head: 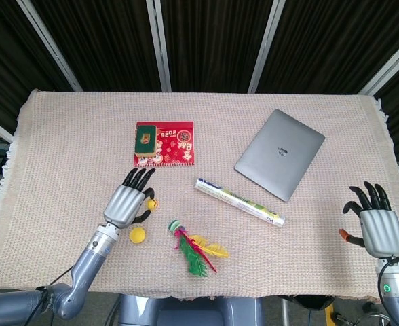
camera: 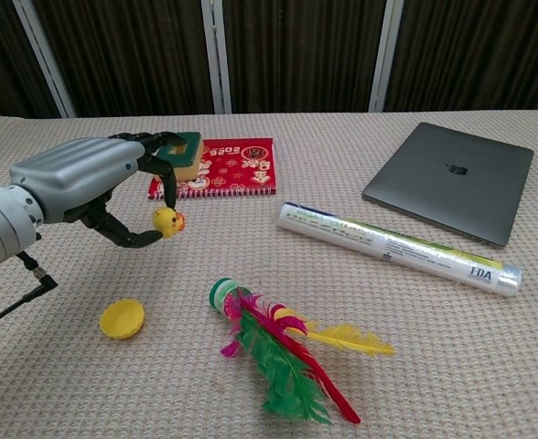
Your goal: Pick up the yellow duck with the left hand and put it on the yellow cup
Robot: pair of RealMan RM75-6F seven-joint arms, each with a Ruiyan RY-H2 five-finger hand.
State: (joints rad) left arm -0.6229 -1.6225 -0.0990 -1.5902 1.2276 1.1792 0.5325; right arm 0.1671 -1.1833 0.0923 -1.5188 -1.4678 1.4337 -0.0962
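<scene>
My left hand pinches a small yellow duck between thumb and a finger, lifted above the tablecloth. A shallow yellow cup lies on the cloth below and slightly nearer than the duck. My right hand hovers at the table's right front edge with fingers spread and nothing in it; the chest view does not show it.
A red booklet with a green-topped sponge lies behind the left hand. A feather shuttlecock lies right of the cup. A clear tube and a grey laptop sit to the right.
</scene>
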